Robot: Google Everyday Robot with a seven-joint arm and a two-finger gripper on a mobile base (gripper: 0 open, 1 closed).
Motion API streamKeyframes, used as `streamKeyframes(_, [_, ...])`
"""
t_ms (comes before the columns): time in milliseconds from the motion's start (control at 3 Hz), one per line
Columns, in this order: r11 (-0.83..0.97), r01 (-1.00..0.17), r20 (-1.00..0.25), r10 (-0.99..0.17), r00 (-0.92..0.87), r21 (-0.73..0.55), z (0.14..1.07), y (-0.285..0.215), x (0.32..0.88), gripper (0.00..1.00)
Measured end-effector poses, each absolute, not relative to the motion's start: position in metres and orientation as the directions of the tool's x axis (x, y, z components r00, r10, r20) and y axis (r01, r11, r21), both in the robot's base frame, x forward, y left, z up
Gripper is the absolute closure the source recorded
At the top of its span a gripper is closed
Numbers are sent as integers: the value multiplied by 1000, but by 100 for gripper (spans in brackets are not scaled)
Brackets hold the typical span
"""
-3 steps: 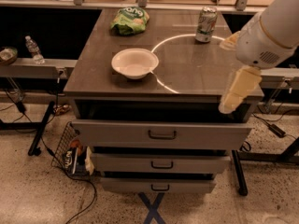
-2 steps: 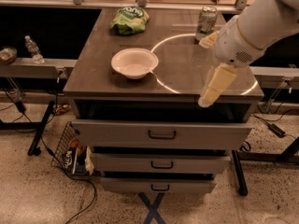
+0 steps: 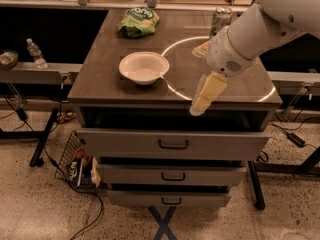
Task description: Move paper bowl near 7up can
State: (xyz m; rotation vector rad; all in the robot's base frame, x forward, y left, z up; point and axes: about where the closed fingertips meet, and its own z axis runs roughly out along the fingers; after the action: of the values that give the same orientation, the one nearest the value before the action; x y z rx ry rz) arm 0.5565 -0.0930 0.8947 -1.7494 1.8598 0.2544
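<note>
The white paper bowl (image 3: 144,67) sits upright on the dark tabletop (image 3: 100,81), left of centre. The 7up can (image 3: 220,18) stands at the back right of the table, partly behind my arm. My gripper (image 3: 196,81) hangs over the front middle of the table, to the right of the bowl and in front of the can. Its cream fingers (image 3: 207,91) are spread apart and hold nothing. One finger points down past the table's front edge.
A green snack bag (image 3: 138,20) lies at the back left of the table. Several drawers (image 3: 172,144) stick out below the top. On a side bench to the left stand a water bottle (image 3: 36,53) and a small dark bowl (image 3: 7,59). A wire basket (image 3: 75,164) sits on the floor.
My arm and gripper have moved left along the table's front, closer to the paper bowl. The bowl and can have not moved.
</note>
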Motion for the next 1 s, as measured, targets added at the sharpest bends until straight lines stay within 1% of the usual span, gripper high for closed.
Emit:
streamKeyframes(333, [118, -954, -539, -841, 51, -275, 885, -66, 581, 0])
streamKeyframes(1000, [29, -943, -548, -820, 166, -330, 878, -9, 619, 0])
